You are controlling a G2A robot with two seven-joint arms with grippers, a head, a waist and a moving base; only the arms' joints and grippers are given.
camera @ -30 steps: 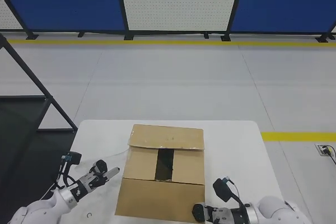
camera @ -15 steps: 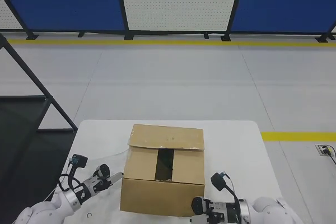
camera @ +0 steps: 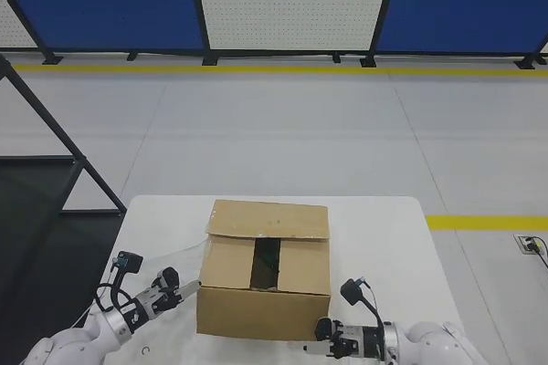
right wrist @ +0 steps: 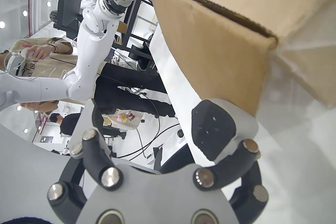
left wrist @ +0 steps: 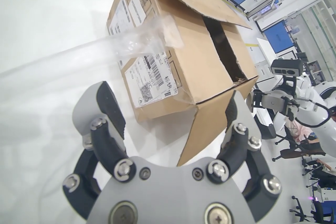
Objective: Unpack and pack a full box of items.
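- Box sat at middle of table, top flaps nearly closed, dark slot between.
- My left claw gaped, holding nothing, beside the box's near left corner.
- My right claw likewise spread, empty, by near right corner.

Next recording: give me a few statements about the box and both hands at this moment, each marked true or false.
1. The cardboard box stands on the white table. True.
2. Its top flaps are closed flush. False: a dark gap runs between them.
3. The left hand is shut on a flap. False: it is open and holds nothing.
4. A strip of clear tape hangs loose from the box's side. True.
5. The right hand is open near a box corner. True.
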